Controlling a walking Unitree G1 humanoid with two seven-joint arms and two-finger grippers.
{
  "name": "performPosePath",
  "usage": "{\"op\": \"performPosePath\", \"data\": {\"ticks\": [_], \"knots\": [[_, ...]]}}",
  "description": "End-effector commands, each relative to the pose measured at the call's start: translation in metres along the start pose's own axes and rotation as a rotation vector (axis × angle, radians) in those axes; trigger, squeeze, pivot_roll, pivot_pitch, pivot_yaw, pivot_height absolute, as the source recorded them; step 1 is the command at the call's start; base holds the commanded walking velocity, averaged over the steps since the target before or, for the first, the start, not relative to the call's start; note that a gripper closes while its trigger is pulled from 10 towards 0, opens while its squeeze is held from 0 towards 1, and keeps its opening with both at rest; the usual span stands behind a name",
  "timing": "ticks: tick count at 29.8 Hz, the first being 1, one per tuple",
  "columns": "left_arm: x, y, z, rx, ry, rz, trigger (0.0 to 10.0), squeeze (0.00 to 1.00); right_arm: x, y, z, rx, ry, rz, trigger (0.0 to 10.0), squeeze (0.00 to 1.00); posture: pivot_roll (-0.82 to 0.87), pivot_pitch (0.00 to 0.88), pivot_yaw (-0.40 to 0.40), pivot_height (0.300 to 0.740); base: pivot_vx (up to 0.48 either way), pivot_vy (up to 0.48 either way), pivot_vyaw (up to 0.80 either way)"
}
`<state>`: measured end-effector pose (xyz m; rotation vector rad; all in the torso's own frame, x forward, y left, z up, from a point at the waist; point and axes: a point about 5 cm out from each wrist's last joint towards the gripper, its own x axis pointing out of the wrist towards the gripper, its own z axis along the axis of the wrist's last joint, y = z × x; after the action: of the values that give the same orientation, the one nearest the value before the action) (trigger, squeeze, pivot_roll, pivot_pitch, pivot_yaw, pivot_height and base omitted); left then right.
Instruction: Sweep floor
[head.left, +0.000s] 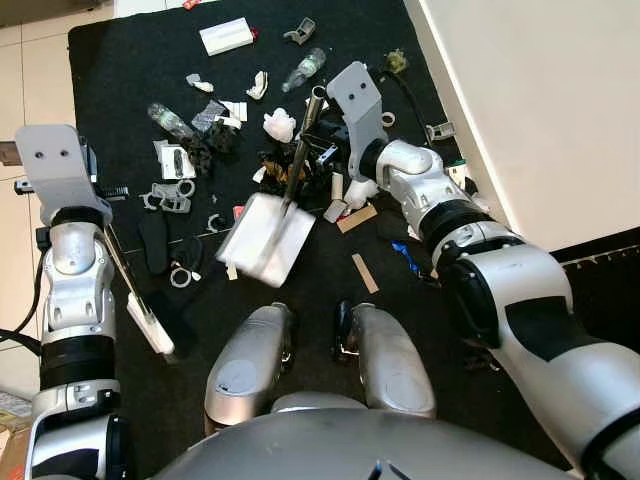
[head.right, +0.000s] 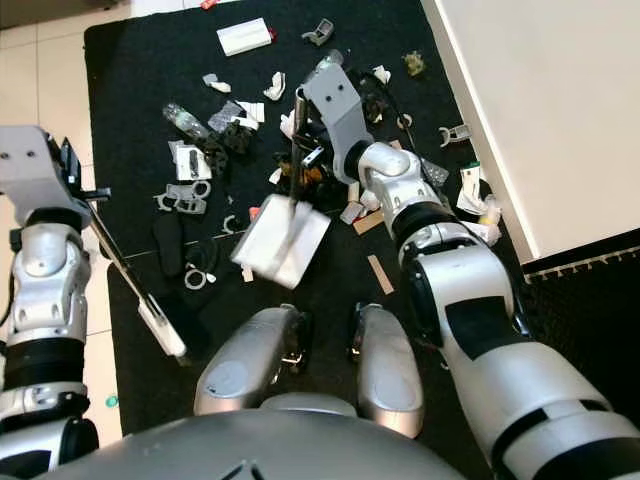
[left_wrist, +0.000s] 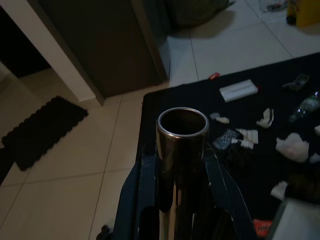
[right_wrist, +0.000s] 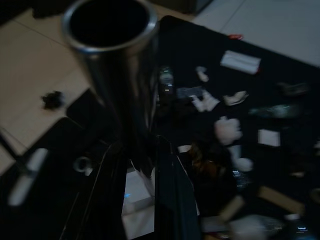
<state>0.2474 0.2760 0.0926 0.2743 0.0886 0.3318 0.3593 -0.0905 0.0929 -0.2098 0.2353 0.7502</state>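
Litter lies scattered over a black rug (head.left: 120, 60): a white box (head.left: 226, 36), a clear bottle (head.left: 305, 68), crumpled paper (head.left: 280, 124), plastic rings (head.left: 180, 277) and a wooden stick (head.left: 365, 273). My right gripper (head.left: 318, 128) is shut on the metal handle (right_wrist: 115, 60) of a white dustpan (head.left: 262, 238), which moves tilted over the rug just before the thickest pile. At the rug's left edge my left gripper (left_wrist: 181, 160) is shut on the broom's metal pole (head.left: 125, 280). The pole slants down to a white head (head.left: 150, 325) on the rug.
A white wall (head.left: 540, 100) runs along the right side of the rug. Beige tiles (head.left: 30, 80) lie to the left of it. My two silver legs (head.left: 250, 360) stand on the near part of the rug. A black sock (head.left: 153, 243) lies near the broom.
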Motion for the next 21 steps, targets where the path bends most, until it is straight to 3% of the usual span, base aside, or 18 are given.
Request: {"op": "performPosePath", "data": {"ticks": [1,5,8,10,14,21], "knots": [[-0.006,0.006,0.0,0.021,-0.01,0.013,10.0,0.0,-0.01,-0.019,0.014,-0.08,-0.062,-0.04,10.0,0.0,0.21,0.136,-0.013,0.74,0.0,0.0,0.0],[-0.01,0.017,0.0,0.036,-0.008,0.024,10.0,0.0,-0.024,-0.036,0.017,-0.145,-0.067,-0.028,10.0,0.0,0.21,0.132,-0.016,0.74,0.0,0.0,0.0],[-0.01,0.022,0.0,0.045,-0.006,0.033,10.0,0.0,-0.03,-0.041,0.015,-0.177,-0.041,0.012,10.0,0.0,0.21,0.132,-0.016,0.74,0.0,0.0,0.0],[-0.01,0.026,-0.003,0.057,0.002,0.042,10.0,0.0,-0.04,-0.046,0.007,-0.246,0.038,0.094,10.0,0.0,0.19,0.128,-0.013,0.74,0.0,0.0,0.0],[-0.008,0.027,-0.003,0.06,0.004,0.042,10.0,0.0,-0.044,-0.047,0.001,-0.306,0.101,0.126,10.0,0.0,0.18,0.127,-0.007,0.74,0.0,0.0,0.0],[-0.004,0.021,0.001,0.061,-0.002,0.028,10.0,0.0,-0.036,-0.029,-0.015,-0.439,0.216,0.215,10.0,0.0,0.19,0.133,-0.003,0.74,0.0,0.0,0.0]]}}
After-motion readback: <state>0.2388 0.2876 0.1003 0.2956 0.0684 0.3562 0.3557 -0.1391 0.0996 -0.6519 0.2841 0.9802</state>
